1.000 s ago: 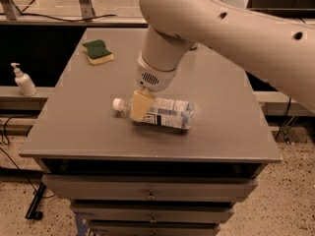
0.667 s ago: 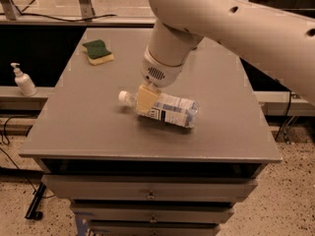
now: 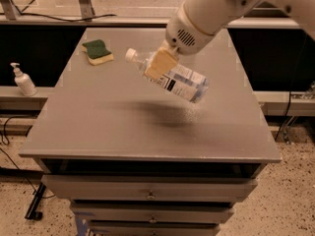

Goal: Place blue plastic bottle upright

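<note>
The blue plastic bottle [image 3: 177,80] is clear and bluish with a white cap at its upper left and a white label with a black panel. It hangs in the air above the grey table [image 3: 98,127], tilted with the cap end higher. My gripper [image 3: 158,63] is shut on the bottle near its neck, with a tan finger pad [image 3: 160,63] across it. The white arm [image 3: 206,14] comes in from the upper right. The bottle's shadow lies on the table below it.
A green and yellow sponge [image 3: 97,51] lies at the table's back left. A small white pump dispenser bottle [image 3: 22,80] stands on a ledge left of the table. Drawers run under the table's front edge. A dark rail crosses behind.
The bottle lay on the table with my gripper over its neck. It is now lifted off the surface and tilted, cap end up, with the arm raised.
</note>
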You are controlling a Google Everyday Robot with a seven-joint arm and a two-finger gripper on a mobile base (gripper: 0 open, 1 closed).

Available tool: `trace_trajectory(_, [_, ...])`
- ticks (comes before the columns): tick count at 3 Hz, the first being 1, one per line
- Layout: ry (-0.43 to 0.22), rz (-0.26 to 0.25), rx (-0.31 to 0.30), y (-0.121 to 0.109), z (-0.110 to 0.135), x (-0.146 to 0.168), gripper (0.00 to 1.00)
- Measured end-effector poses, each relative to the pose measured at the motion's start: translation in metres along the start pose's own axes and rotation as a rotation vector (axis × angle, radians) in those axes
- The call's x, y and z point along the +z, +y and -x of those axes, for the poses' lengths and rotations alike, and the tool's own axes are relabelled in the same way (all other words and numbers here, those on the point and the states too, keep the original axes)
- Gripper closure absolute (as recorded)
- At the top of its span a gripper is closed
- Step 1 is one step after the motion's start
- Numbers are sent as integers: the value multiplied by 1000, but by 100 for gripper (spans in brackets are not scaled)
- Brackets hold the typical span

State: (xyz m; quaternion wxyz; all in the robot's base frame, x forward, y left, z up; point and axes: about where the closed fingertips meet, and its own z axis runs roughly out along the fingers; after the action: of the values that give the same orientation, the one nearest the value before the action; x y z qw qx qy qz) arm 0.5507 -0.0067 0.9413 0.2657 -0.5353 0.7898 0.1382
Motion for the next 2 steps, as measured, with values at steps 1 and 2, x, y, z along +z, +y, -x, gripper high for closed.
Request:
trace_trajectory(1, [-245,9,-3,-26,4,-33,100])
trace_trajectory(2, [-504,57,4,-40,-1,-45,100])
